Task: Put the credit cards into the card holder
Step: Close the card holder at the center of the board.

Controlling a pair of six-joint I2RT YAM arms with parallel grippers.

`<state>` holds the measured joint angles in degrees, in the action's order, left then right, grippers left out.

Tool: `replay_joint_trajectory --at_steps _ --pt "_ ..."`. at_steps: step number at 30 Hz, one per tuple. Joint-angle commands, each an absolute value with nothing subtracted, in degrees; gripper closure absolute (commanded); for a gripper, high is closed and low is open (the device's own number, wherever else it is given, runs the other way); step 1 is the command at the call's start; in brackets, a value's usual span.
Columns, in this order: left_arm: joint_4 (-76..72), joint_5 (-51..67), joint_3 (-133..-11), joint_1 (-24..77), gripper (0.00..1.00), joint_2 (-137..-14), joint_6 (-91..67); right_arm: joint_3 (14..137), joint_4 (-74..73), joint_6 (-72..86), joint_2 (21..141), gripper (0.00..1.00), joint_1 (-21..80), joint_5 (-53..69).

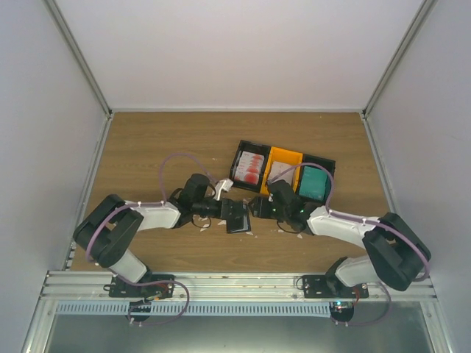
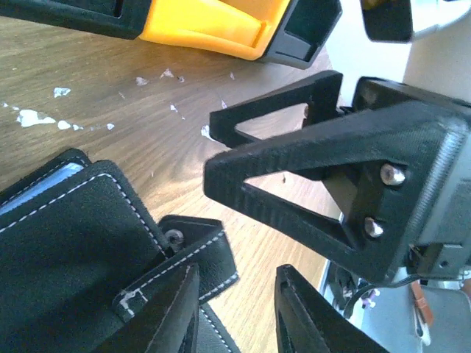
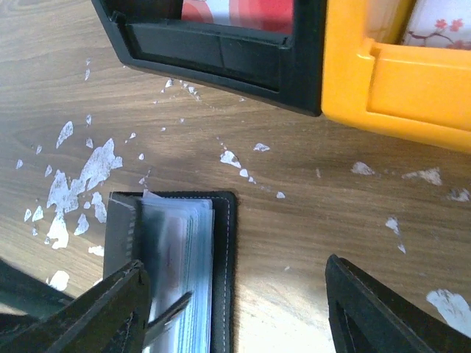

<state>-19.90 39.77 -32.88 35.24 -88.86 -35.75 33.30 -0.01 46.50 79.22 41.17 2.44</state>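
The card holder (image 1: 237, 215), a black stitched wallet, lies on the wooden table between my two grippers. In the right wrist view the card holder (image 3: 184, 272) lies open, showing bluish clear sleeves. My right gripper (image 3: 243, 316) is open wide, its left finger over the sleeves and its right finger over bare wood. In the left wrist view the holder's black cover (image 2: 66, 250) and snap strap (image 2: 199, 254) lie beside my left gripper (image 2: 235, 316), whose jaws stand apart with the holder's edge and wood between them. Credit cards sit in trays: red-and-white (image 1: 250, 168), whitish (image 1: 280, 170), teal (image 1: 315, 184).
Three trays stand in a row behind the holder: black (image 1: 237, 156), orange (image 1: 296, 156), black (image 1: 329, 163). Small white scraps (image 3: 96, 165) speckle the wood around the holder. The right gripper's finger frame (image 2: 316, 169) looms close in the left wrist view.
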Motion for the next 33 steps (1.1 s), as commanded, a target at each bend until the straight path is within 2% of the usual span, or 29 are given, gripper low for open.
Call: replay_joint_trajectory --at_steps 1,11,16,19,23,25,28,33 --pt "-26.49 40.56 -33.95 36.04 0.67 -92.34 -35.84 31.96 0.18 48.07 75.5 0.33 40.96 -1.24" --pt "-27.59 40.1 -33.79 36.04 0.63 -94.32 -35.69 35.03 -1.73 41.61 74.36 0.32 40.96 2.51" --pt "-24.0 33.27 -32.76 36.04 0.59 -89.95 -34.83 38.06 -2.35 37.59 76.24 0.35 40.93 7.79" --pt "-22.33 28.05 -30.92 35.95 0.52 -85.65 -35.03 38.77 -1.01 36.71 77.44 0.36 40.93 11.15" --pt "-19.09 22.33 -28.09 35.95 0.32 -79.77 -36.08 40.12 1.88 35.52 81.1 0.49 40.95 19.18" --pt "-17.39 19.7 -26.27 35.8 0.26 -77.65 -37.12 40.51 3.39 35.4 83.55 0.56 40.95 22.33" --pt "-17.13 18.25 -23.1 35.38 0.24 -75.47 -39.17 40.25 5.93 36.03 86.71 0.62 40.95 25.69" --pt "-20.46 20.8 -19.36 34.26 0.27 -76.64 -42.27 41.02 3.41 36.07 90.2 0.62 40.94 23.53"
